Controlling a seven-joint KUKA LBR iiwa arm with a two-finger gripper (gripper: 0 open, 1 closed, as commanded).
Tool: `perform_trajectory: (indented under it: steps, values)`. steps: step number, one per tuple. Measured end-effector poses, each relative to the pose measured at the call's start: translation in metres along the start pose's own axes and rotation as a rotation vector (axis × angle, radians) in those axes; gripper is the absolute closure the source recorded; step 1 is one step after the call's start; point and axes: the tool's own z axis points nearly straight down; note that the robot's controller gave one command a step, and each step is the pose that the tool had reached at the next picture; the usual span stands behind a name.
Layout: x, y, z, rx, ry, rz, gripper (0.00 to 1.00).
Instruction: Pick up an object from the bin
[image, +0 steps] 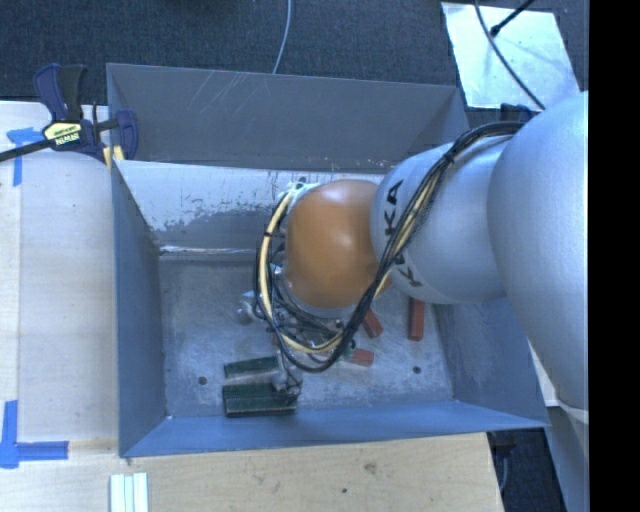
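Note:
My gripper (291, 378) reaches down under the arm's wrist near the bin's front, mostly hidden from above. Its lower end sits right at the far right corner of a dark green flat block (258, 400) lying by the front wall. A second, thinner dark green strip (249, 368) lies just behind that block, left of the gripper. A small reddish-brown piece (361, 357) rests on the floor to the gripper's right. Whether anything is held cannot be seen.
Two more reddish-brown sticks (416, 320) (372, 323) lie at the right of the bin floor, partly under the arm. A small silvery thing (245, 306) sits left of the wrist. The arm and its cables cover the bin's middle.

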Motion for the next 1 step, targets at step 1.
perform_trajectory:
  steps: [1]
  values:
    - [0.0069,-0.0006,0.0122,-0.001,-0.006,0.103,1.00]
